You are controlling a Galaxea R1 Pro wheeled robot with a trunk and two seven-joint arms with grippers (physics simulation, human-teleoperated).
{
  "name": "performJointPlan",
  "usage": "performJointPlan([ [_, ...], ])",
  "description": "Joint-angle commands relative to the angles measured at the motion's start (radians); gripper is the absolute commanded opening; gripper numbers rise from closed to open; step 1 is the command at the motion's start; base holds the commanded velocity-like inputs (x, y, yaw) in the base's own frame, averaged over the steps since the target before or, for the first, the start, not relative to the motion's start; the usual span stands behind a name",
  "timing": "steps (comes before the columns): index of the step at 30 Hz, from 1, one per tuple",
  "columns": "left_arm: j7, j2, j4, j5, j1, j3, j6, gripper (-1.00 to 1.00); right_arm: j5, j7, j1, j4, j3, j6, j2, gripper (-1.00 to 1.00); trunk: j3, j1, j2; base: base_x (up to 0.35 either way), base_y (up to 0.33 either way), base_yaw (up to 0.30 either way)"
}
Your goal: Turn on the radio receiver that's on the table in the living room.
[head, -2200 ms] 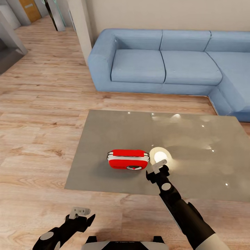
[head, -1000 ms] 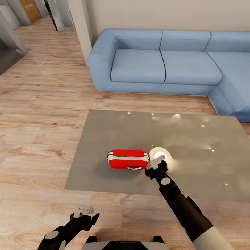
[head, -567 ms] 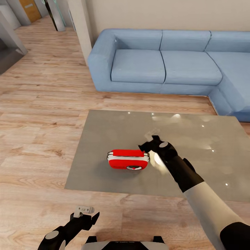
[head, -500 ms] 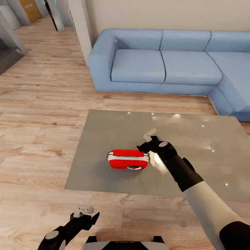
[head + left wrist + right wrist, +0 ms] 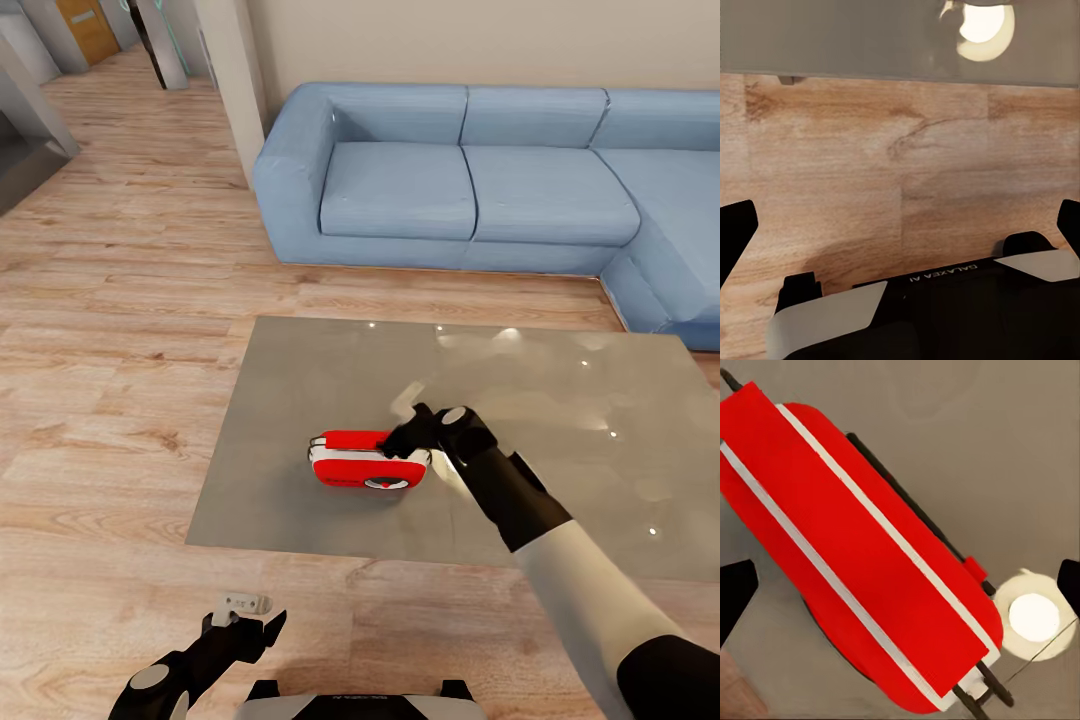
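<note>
The red radio receiver (image 5: 362, 460) with white trim lies on the glossy grey table (image 5: 300, 380), near its front edge, with the dark dial facing me. My right gripper (image 5: 404, 422) hovers just above the radio's right end, open. In the right wrist view the radio (image 5: 862, 562) runs diagonally between the spread fingertips of the right gripper (image 5: 900, 589), its thin black handle along one side, over the table top (image 5: 1005, 450). My left gripper (image 5: 240, 612) hangs low over the wood floor in front of the table, open and holding nothing.
A blue sectional sofa (image 5: 450, 190) stands behind the table and wraps round at the right. A beige column (image 5: 235, 80) rises at the back left. In the left wrist view, plank floor (image 5: 900, 165) lies between the table edge (image 5: 832, 37) and my base (image 5: 945, 300).
My right arm rose from the table in front of the radio's right end and swung left and forward, so the gripper now sits over that end. The radio stayed put and my left arm shifted slightly to the right.
</note>
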Motion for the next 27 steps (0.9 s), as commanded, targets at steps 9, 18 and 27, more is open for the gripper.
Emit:
performJointPlan([
  [9,0.001,0.0,0.001,0.001,0.0,0.0,0.0,1.0,0.059,0.119,-0.119,0.184,0.0,-0.002,0.029,1.0,0.0,0.0,0.0,0.0,0.0,0.0],
  [18,0.001,0.0,0.001,0.0,0.0,0.0,0.0,1.0,0.082,0.135,-0.143,0.23,0.001,-0.007,0.029,1.0,0.0,0.0,0.0,0.0,0.0,0.0],
  [27,0.001,0.0,0.001,0.0,0.0,0.001,-0.002,1.0,0.13,0.203,-0.143,0.252,0.02,-0.012,0.034,1.0,0.0,0.0,0.0,0.0,0.0,0.0],
])
